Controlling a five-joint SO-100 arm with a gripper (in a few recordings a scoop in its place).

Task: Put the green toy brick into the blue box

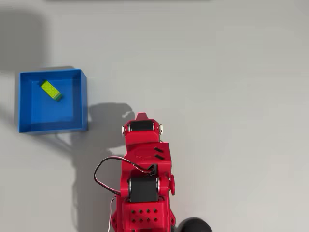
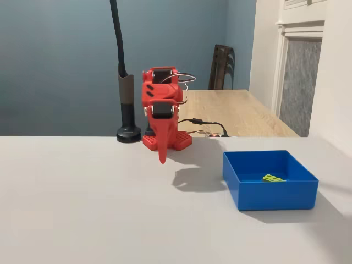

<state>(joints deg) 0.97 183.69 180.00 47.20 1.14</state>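
Observation:
The green toy brick (image 1: 50, 90) lies tilted on the floor of the blue box (image 1: 29, 126), towards its upper left corner in the overhead view. From the fixed view, the brick (image 2: 273, 177) rests inside the box (image 2: 275, 195) near the front wall. My red arm is folded back over its base, apart from the box. The gripper (image 2: 162, 158) hangs pointing down at a slant above the table, left of the box. Its fingers look pressed together with nothing between them.
A black stand with a round base (image 2: 128, 134) rises just beside the arm's base (image 2: 168, 140); its foot (image 1: 193, 225) is at the bottom edge overhead. A wooden table (image 2: 242, 113) and a chair stand behind. The grey tabletop (image 1: 217, 96) stretches to the right.

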